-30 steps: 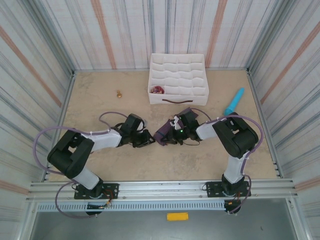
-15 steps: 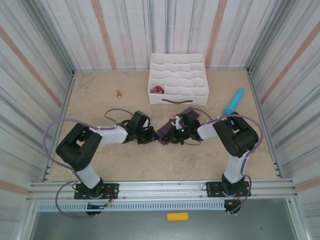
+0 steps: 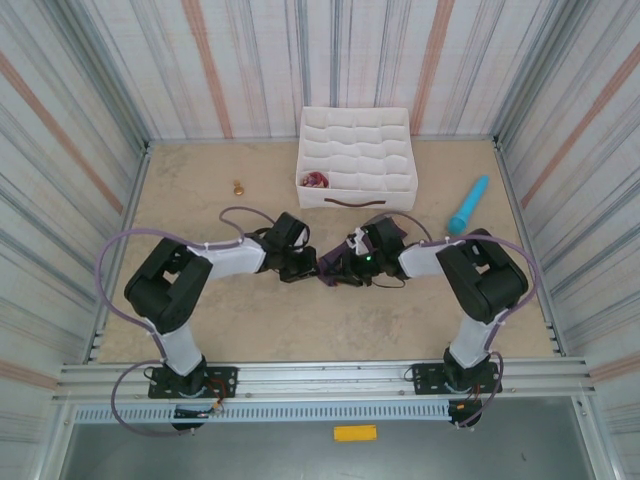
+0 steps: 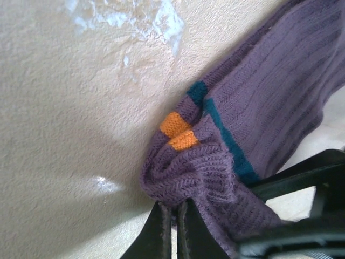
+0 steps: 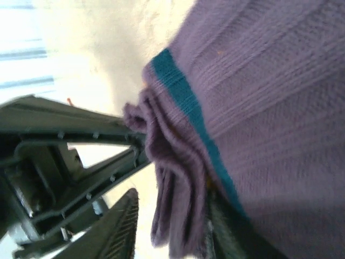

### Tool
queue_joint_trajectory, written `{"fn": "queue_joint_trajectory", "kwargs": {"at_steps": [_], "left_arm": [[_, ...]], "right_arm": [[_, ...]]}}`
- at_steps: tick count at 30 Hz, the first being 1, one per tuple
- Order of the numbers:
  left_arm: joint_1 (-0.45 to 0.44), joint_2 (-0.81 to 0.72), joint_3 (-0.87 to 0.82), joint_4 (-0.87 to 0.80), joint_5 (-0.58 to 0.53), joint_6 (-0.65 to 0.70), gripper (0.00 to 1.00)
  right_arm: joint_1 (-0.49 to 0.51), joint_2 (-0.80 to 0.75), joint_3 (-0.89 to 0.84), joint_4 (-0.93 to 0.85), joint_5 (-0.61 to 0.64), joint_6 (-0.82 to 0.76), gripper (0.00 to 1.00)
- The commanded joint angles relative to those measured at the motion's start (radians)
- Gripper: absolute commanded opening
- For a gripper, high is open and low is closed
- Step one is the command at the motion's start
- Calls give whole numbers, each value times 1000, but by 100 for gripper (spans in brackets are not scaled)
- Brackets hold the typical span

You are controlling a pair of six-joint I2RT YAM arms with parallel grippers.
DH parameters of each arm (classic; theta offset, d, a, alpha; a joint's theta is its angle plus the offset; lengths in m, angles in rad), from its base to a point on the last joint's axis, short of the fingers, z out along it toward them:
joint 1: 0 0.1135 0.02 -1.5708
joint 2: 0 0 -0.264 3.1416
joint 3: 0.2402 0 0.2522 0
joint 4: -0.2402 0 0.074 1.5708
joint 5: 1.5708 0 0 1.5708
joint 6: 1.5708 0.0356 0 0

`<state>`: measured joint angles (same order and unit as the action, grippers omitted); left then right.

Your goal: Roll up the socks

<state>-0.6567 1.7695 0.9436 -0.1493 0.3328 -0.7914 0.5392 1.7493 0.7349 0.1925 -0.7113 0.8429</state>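
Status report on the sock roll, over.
Left gripper shut on purple sock at its bunched end. Right gripper open, fingers either side of that end. White organizer behind, apart.

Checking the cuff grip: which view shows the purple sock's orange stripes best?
Left wrist: the orange stripes sit sharp on the purple sock, above the shut left gripper. Right wrist shows mostly its teal band; top external, a dark bundle.

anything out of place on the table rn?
Two strays: a turquoise stick lies aslant right of the white organizer, and a small gold-coloured object sits alone to its left. Neither looks like a sock. The purple sock is bunched at its orange-striped end, which fits a roll in progress.
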Motion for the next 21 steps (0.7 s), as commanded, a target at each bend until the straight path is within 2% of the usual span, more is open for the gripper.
{"fn": "queue_joint_trajectory", "kwargs": {"at_steps": [1,3,5,7,11,14,16,21], "left_arm": [[-2,44,40,-178,-55,69,0],[-2,55,64,-206,-46,83,0],[-1,63,77,-224,-30,94,0],[-2,72,93,-240,-15,101,0],[2,92,125,-275,21,120,0],[7,102,142,-290,40,132,0],[11,112,153,-304,49,140,0],[19,128,175,-325,67,155,0]], "right_arm": [[3,-118,21,-238,130,-154,49],[8,-185,35,-306,178,-212,56],[28,-251,46,-363,253,-279,58],[76,-305,60,-417,368,-362,60],[250,-370,87,-499,688,-505,62],[389,-384,70,-466,902,-583,67],[463,-370,56,-428,1015,-632,68],[638,-248,53,-312,1302,-795,61]]}}
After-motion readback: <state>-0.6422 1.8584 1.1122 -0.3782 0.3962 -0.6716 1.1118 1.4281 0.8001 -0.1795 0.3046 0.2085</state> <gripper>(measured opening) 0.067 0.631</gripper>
